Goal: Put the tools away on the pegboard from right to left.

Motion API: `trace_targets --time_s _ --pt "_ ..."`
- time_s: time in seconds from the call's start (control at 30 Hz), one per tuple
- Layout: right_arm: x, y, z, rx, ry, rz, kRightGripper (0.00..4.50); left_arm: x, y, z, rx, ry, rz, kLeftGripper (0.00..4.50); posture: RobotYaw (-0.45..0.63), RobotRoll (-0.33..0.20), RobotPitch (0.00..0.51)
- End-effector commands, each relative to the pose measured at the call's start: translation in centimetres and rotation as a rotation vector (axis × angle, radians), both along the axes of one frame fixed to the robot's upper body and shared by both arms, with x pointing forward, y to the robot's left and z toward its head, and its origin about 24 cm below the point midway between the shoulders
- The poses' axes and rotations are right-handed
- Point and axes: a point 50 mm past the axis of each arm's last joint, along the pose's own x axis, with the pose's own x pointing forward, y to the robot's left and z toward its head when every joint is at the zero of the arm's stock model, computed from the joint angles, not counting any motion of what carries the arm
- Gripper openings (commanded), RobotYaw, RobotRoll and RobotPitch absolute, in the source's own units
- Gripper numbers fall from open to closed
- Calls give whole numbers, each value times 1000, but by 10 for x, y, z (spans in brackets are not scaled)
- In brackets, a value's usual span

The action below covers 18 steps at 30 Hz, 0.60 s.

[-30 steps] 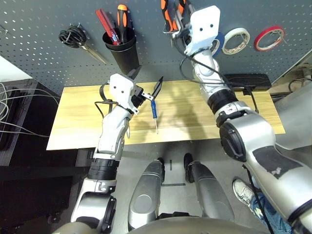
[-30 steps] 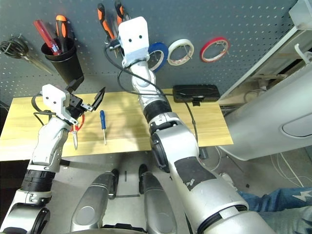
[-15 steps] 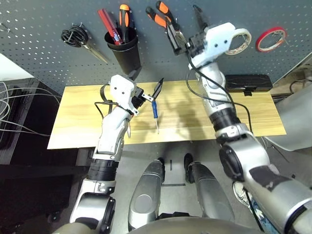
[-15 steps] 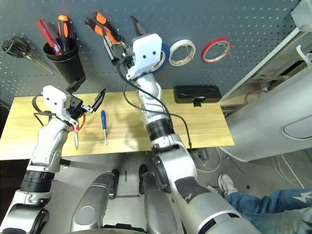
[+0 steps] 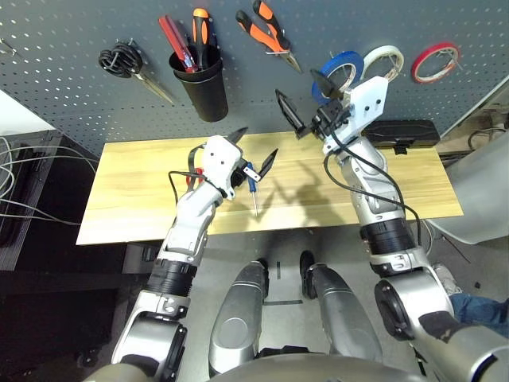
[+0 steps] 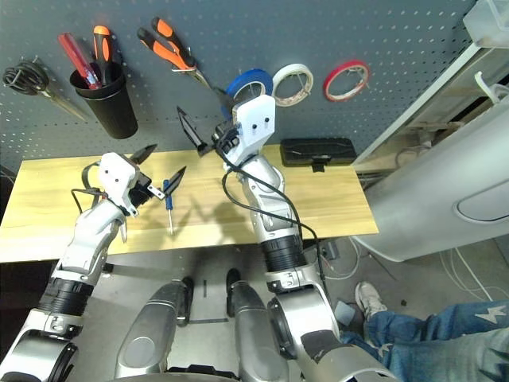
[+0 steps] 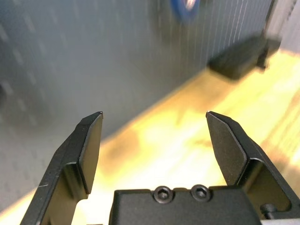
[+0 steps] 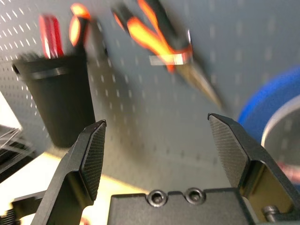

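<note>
The orange-and-black pliers (image 5: 266, 32) hang on the pegboard (image 5: 71, 32), left of the blue tape ring (image 5: 338, 70), which is also on the board. My right gripper (image 5: 306, 99) is open and holds nothing, in the air just below and in front of them; its wrist view looks at the pliers (image 8: 159, 35). The small blue-handled screwdriver (image 5: 253, 189) lies on the table. My left gripper (image 5: 253, 150) hovers open well above its handle end. The red-handled scissors (image 5: 189, 177) lie mostly hidden under my left wrist.
On the pegboard are black-handled scissors (image 5: 127, 64) at the left, a black cup (image 5: 203, 83) with red and orange screwdrivers, and white (image 5: 383, 60) and red (image 5: 436, 62) tape rings at the right. A black box (image 5: 402, 131) sits at the wooden table's (image 5: 127, 199) back right.
My right gripper opened, left the pliers hanging on the pegboard and drew back down to the right. My left gripper shifted right, toward the screwdriver.
</note>
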Motion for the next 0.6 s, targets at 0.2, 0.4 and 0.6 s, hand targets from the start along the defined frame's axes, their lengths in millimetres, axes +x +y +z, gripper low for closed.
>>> trace_targets --time_s 0.2,0.4,0.6 --pt "0 -12 -55 -94 305 39 4481 12 -1 -35 130 180 53 4500 172 0 292" --pt "0 -21 -84 -198 425 32 4481 20 3 -58 177 337 138 4500 168 0 297" --pt "-4 -23 -91 -223 428 44 4481 29 10 -65 185 414 242 4500 164 0 302"
